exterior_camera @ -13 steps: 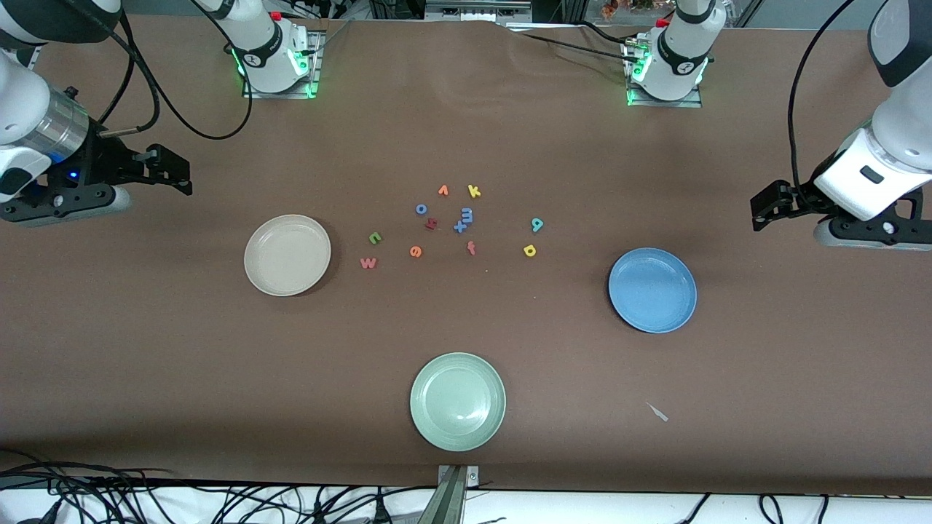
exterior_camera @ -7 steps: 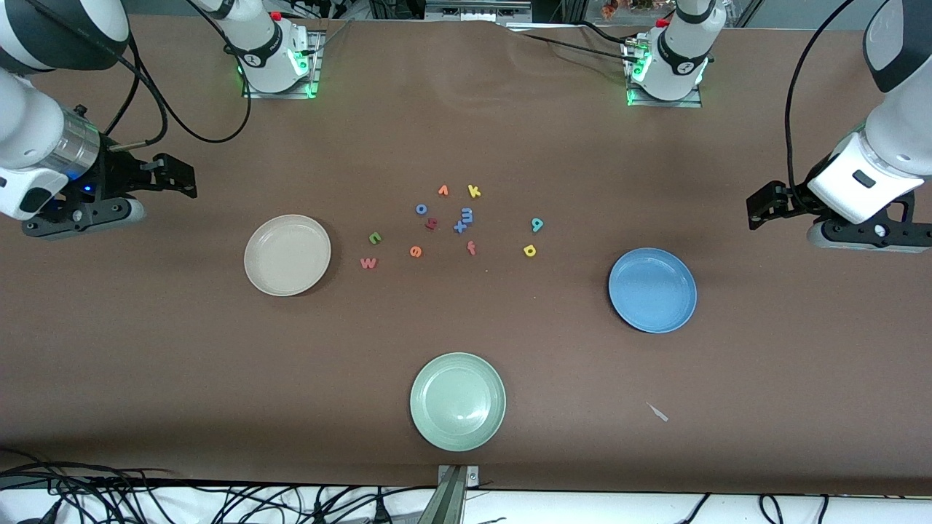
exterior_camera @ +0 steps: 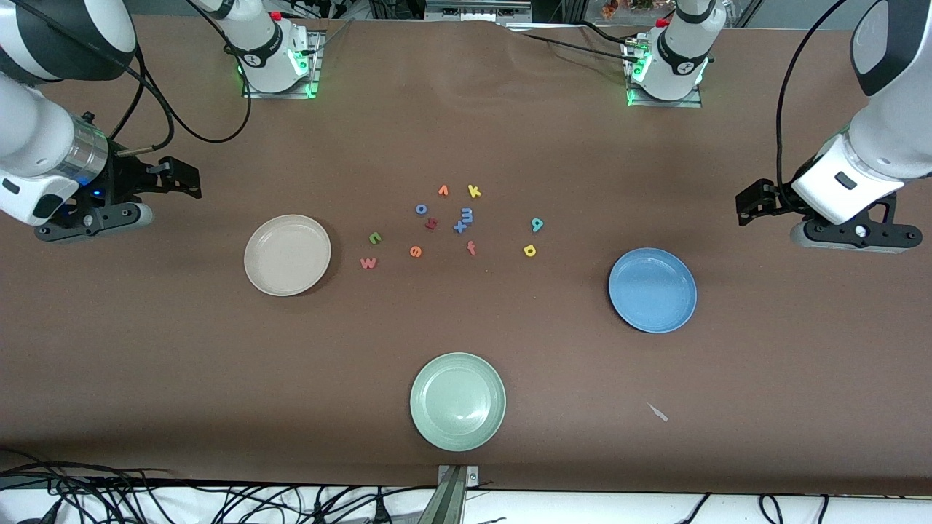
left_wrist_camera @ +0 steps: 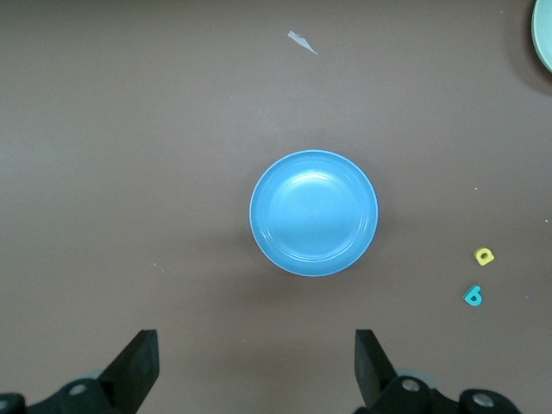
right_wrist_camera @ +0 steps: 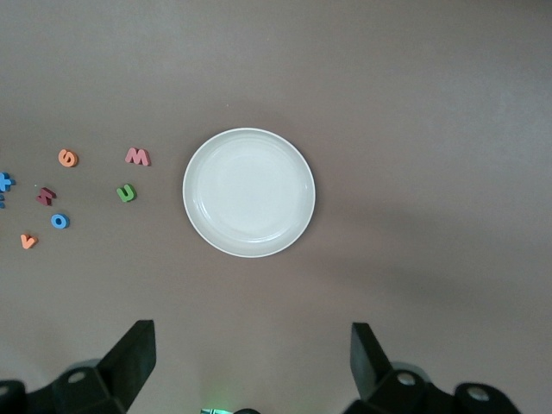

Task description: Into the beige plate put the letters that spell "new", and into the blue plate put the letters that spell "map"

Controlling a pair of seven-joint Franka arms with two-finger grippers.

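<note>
I have both arms up over the ends of the worktop (exterior_camera: 145,364), neither holding anything. The right gripper (exterior_camera: 191,182) hangs over bare worktop near the right arm's end, jaws spread wide and empty; its wrist view shows the two fingers (right_wrist_camera: 129,354) well apart with the beige plate (exterior_camera: 287,255) between them in the picture. The left gripper (exterior_camera: 746,201) hangs over the left arm's end, jaws also wide and empty, looking down on the blue plate (exterior_camera: 652,290). Both plates sit bare, roughly midway between the base edge and the camera edge, the beige toward the right arm's end, the blue toward the left arm's. The letters lie scattered in the middle of the worktop between the two plates. The green n (exterior_camera: 375,237) and the w (exterior_camera: 368,263) lie just beside each other, closest to the beige plate, with the orange e (exterior_camera: 416,252) a little further toward the centre. The blue m (exterior_camera: 467,215) touches the blue x (exterior_camera: 459,227) (those two overlap, so I can't quite separate their edges). The teal letter (exterior_camera: 536,224) and the yellow letter (exterior_camera: 530,250) lie near each other on the blue plate's side of the cluster. A green plate (exterior_camera: 457,400) sits near the camera edge.
</note>
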